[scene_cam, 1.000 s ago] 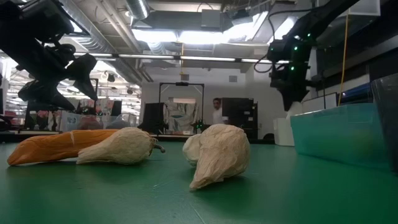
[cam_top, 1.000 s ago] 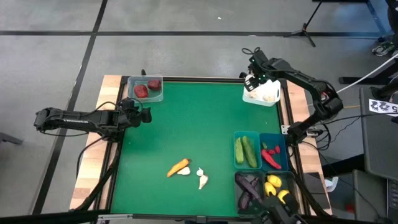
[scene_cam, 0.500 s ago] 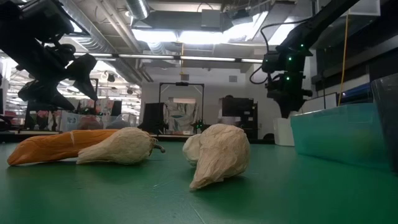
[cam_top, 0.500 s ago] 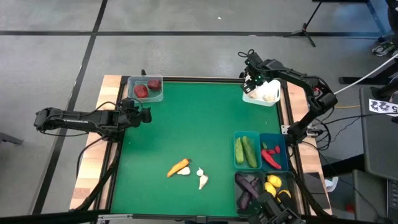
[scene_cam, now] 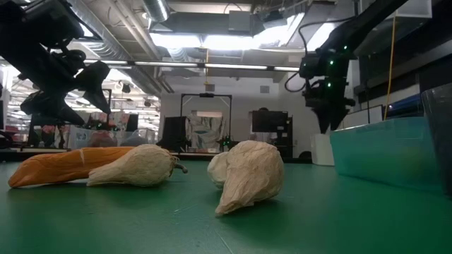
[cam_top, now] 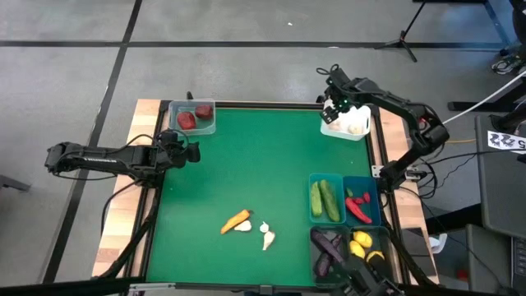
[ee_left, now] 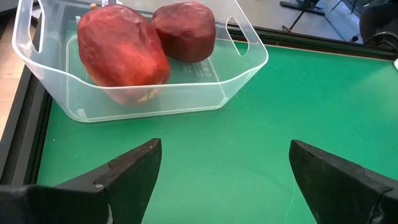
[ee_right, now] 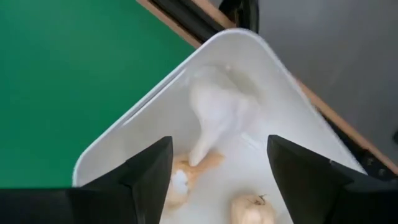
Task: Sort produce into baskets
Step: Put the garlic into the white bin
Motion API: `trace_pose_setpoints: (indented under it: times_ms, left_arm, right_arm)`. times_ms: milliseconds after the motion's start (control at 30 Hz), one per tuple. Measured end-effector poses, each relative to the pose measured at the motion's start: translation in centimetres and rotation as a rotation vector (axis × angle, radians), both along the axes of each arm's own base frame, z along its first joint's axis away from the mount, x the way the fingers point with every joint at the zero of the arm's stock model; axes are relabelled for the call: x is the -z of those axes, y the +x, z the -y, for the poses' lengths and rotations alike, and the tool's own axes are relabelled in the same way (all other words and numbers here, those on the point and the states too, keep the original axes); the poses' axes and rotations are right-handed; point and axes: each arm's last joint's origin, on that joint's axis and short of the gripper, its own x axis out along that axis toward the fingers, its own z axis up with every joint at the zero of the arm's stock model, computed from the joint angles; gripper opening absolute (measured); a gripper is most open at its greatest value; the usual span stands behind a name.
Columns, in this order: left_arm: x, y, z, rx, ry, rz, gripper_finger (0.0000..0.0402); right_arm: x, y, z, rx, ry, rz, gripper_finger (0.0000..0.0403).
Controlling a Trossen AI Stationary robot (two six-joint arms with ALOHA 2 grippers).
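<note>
- Hovering our right gripper [ee_right: 214,180] over the small white plastic basket [cam_top: 346,123] at the far right corner of the green table [cam_top: 263,164], we hold its jaws open with nothing between them; pale garlic bulbs [ee_right: 252,208] lie in the basket below.
- We keep our left gripper [ee_left: 221,171] waiting at the table's left edge, jaws open and empty, facing the clear plastic basket [ee_left: 149,93] with two dark red round fruits [ee_left: 124,53] inside.
- We judge most sorting done: green cucumbers [cam_top: 325,199], red peppers [cam_top: 357,205], purple eggplants [cam_top: 327,251] and yellow lemons [cam_top: 362,244] sit in the four baskets at the near right.
- Still loose on the table near the front middle are an orange carrot [cam_top: 236,220] and three white garlic pieces [cam_top: 266,235], close together.
- We reckon these four remain to place.
</note>
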Motion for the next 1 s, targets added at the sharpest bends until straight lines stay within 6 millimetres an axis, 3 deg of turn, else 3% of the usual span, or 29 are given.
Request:
trace_pose_setpoints:
  times_ms: [300,500,600,733,1000]
  left_arm:
    - [0.0,0.0,0.0,-0.001,0.0,0.0,0.0345]
    - [0.0,0.0,0.0,-0.005,-0.002,0.007,0.0345]
    - [0.0,0.0,0.0,-0.008,-0.004,0.011,0.0345]
    - [0.0,0.0,0.0,-0.008,-0.005,0.012,0.0345]
    - [0.0,0.0,0.0,-0.009,-0.005,0.014,0.0345]
  right_arm:
    - [-5.2,-1.8,-2.6,-0.058,-0.112,0.14,0.0261]
    - [-8.3,-2.1,-5.3,-0.145,-0.091,0.4,0.0261]
    - [-9.4,-1.2,-7.1,-0.254,-0.029,0.533,0.0261]
    - [-9.9,1.4,-10.5,-0.458,0.07,0.625,0.0261]
    - [-10.5,6.9,-20.8,-0.922,0.132,0.705,0.0261]
